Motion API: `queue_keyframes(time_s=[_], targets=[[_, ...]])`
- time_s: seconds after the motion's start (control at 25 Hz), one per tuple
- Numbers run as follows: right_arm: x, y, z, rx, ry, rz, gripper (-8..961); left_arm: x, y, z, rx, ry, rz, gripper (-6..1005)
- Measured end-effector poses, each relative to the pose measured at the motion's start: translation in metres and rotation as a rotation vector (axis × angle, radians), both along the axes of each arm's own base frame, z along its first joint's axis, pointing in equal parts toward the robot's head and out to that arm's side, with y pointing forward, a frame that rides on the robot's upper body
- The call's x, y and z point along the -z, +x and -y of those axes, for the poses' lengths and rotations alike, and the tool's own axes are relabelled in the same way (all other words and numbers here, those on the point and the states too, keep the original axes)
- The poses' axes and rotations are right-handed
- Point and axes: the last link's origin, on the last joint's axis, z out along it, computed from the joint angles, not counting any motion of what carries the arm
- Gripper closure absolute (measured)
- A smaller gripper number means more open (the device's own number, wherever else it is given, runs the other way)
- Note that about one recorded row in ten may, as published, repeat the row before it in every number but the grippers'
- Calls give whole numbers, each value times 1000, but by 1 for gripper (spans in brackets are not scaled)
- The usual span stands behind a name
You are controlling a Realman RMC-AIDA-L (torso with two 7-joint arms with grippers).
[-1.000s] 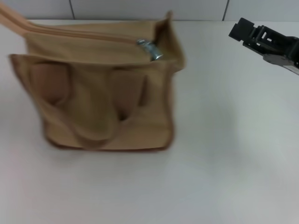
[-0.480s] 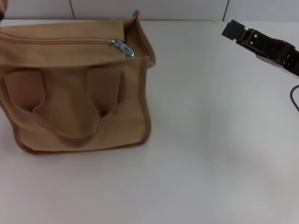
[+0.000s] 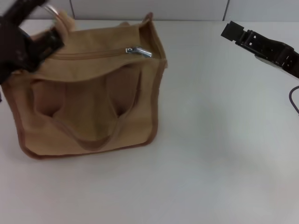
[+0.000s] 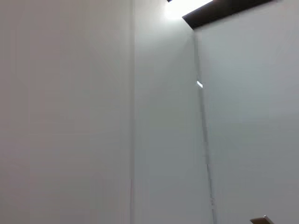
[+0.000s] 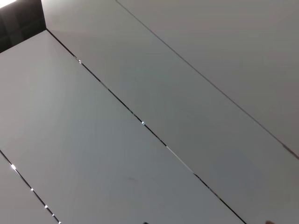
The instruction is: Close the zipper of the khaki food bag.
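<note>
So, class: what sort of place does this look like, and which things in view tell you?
Probably a lab or test bench, not a kitchen: a plain white table holding only the khaki food bag, a tiled white wall behind, and the left gripper and right gripper over it.

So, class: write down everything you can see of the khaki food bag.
The khaki food bag is a boxy tan canvas tote with darker brown edge trim, front pockets and a drooping fabric handle. It stands upright on the white table. Its zipper runs along the top, silver pull tab near the right end. The left pincer overlaps its top left corner.
</note>
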Motion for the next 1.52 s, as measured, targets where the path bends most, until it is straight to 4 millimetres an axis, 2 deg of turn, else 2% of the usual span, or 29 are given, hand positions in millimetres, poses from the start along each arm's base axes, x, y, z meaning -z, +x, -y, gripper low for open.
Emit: queue_keyframes(time_s=[0.04, 0.2, 0.28, 0.32, 0.48, 0.52, 0.6, 0.76, 0.92, 1.0, 1.04, 1.08, 1.2, 1.24, 1.44, 1.52], targets=[[0, 0, 0, 2, 1, -1, 454, -4, -1, -1, -21, 12, 49, 184], [0, 1, 1, 5, 0, -2, 451, 1, 11, -2, 53, -89, -30, 184], [1, 0, 1, 3, -2, -2, 450, 1, 11, -3, 51, -86, -34, 184], [2, -1, 0, -1, -4, -4, 449, -6, 5, -6, -8, -30, 19, 185], [4, -3, 1, -6, -6, -8, 446, -13, -7, -13, -105, 2, 51, 185], [4, -3, 1, -6, -6, -8, 446, -15, -16, -18, -177, 4, 50, 185], [6, -6, 0, -19, 8, -3, 444, -11, -26, -21, -245, -14, 2, 185], [9, -13, -3, -50, 30, 7, 441, -2, -28, -20, -240, -58, -89, 185], [17, -22, -10, -75, 23, 43, 438, -8, -35, -13, -262, -33, -76, 185], [21, -24, -12, -82, 17, 61, 437, -24, -38, 1, -233, 8, 17, 185], [21, -24, -12, -82, 17, 61, 436, -24, -38, 1, -233, 8, 17, 185], [21, -25, -12, -85, 17, 66, 435, -33, -35, 15, -172, 17, 72, 185], [21, -25, -12, -86, 18, 66, 433, -36, -33, 20, -138, 18, 85, 185], [21, -25, -13, -92, 30, 71, 432, -39, -26, 33, -44, -2, 80, 185], [20, -22, -9, -126, 91, 94, 429, -32, -19, 41, 32, -76, 9, 184], [22, -20, -3, -174, 165, 122, 427, -16, -15, 46, 89, -194, -118, 184]])
